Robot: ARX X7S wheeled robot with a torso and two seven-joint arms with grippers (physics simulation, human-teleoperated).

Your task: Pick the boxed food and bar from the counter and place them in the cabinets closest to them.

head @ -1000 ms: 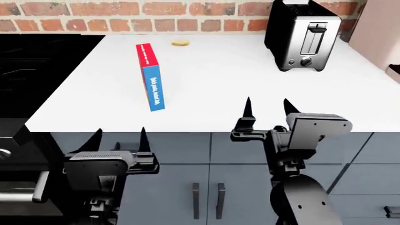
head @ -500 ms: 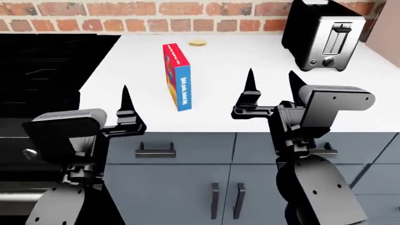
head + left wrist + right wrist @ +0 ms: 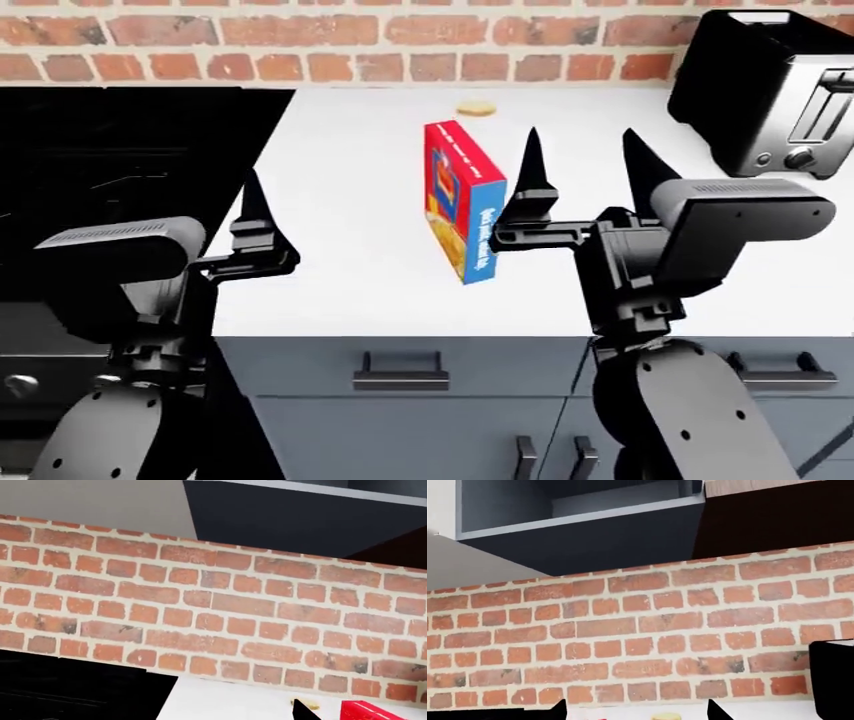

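In the head view, the boxed food [image 3: 465, 200] is seen standing upright on the counter [image 3: 347, 270], near the middle, with the right gripper [image 3: 582, 165] raised just to its right and its two fingers spread with nothing between them. The left gripper [image 3: 254, 215] is held further left, near the counter's edge by the black stovetop [image 3: 120, 170]; only one of its fingers is shown, so its state cannot be told. A small tan lump [image 3: 477, 107] lies far back by the brick wall [image 3: 334, 40], and a toaster [image 3: 774, 90] stands at the far right. The bar is the small tan lump.

In the left wrist view, mostly brick wall is shown, with a red corner of the boxed food [image 3: 373, 711] at the frame edge. The risk is judged to be that the tall, thin box is tipped over by a sideways nudge from a finger.

In the right wrist view, the wall and an open dark cabinet [image 3: 580, 515] above it are shown. The box is barely in frame, so a grasp could be misjudged and the box pushed away.
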